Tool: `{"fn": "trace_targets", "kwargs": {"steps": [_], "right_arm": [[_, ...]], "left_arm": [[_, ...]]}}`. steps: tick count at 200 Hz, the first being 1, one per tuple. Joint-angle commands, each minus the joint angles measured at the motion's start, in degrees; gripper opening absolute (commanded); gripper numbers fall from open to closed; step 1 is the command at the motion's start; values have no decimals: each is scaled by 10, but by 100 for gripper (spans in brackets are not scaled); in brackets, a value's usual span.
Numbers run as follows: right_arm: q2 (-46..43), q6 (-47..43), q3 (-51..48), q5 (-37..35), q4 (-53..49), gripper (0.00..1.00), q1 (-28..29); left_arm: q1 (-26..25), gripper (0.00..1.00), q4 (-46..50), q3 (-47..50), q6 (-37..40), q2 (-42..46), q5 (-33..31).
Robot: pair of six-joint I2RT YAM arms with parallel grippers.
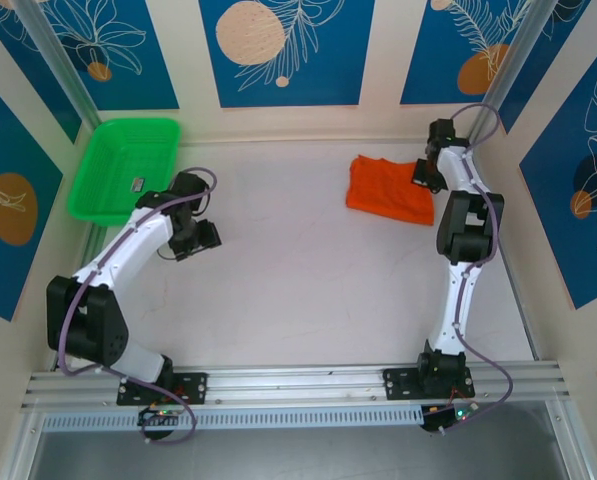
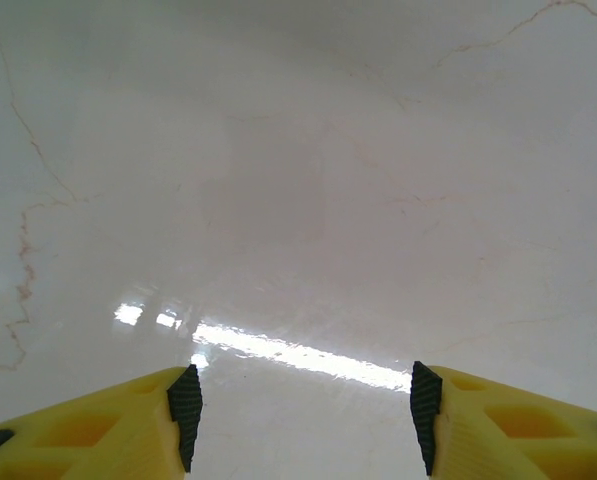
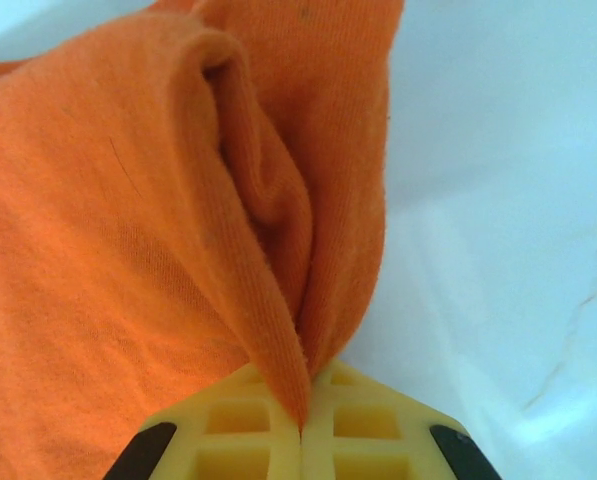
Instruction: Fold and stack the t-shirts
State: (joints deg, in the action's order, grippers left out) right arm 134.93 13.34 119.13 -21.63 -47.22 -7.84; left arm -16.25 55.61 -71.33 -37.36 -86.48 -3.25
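Aluminium rail [image 1: 298, 385] runs along the near edge, with both arm bases bolted to it; beyond it the worktop [image 1: 298, 290] is pale and glossy, thinly veined like marble, and catches a bright streak of light in the left wrist view; cream walls with blue panels [image 1: 278, 50] printed with white leaves and orange discs close in the far edge and both sides. Left arm [image 1: 128, 250] bends toward the left edge; right arm [image 1: 463, 240] reaches up to the far right corner. Green tray [image 1: 118, 150] sits in the far left corner, with a small item [image 1: 136, 184] in it that is too small to identify. One orange t-shirt [image 1: 383, 190] lies folded into a flat, rough rectangle near the far right corner, well apart from the tray. Left gripper [image 2: 303, 400] hangs over bare worktop just beside the tray, fingers wide apart and holding nothing; right gripper [image 3: 300, 425] has its fingers pressed together on a raised fold at the t-shirt's right edge.
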Motion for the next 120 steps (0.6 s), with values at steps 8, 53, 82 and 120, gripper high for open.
{"fn": "trace_targets", "kwargs": {"steps": [8,53,82,120], "right_arm": [[57,-72,90,-28,-1,0,-27],[146,-111,231,-23,-12,0,-61],[162,-137,250,-9,19,0,-80],[176,-143,282,10,41,0,-104]], "left_arm": [[-1,59,55,-40,4,-23,-15],[1,60,96,-97,8,-57,-11],[1,60,117,-135,10,-80,-7],[1,61,136,-165,7,-98,-1]]}}
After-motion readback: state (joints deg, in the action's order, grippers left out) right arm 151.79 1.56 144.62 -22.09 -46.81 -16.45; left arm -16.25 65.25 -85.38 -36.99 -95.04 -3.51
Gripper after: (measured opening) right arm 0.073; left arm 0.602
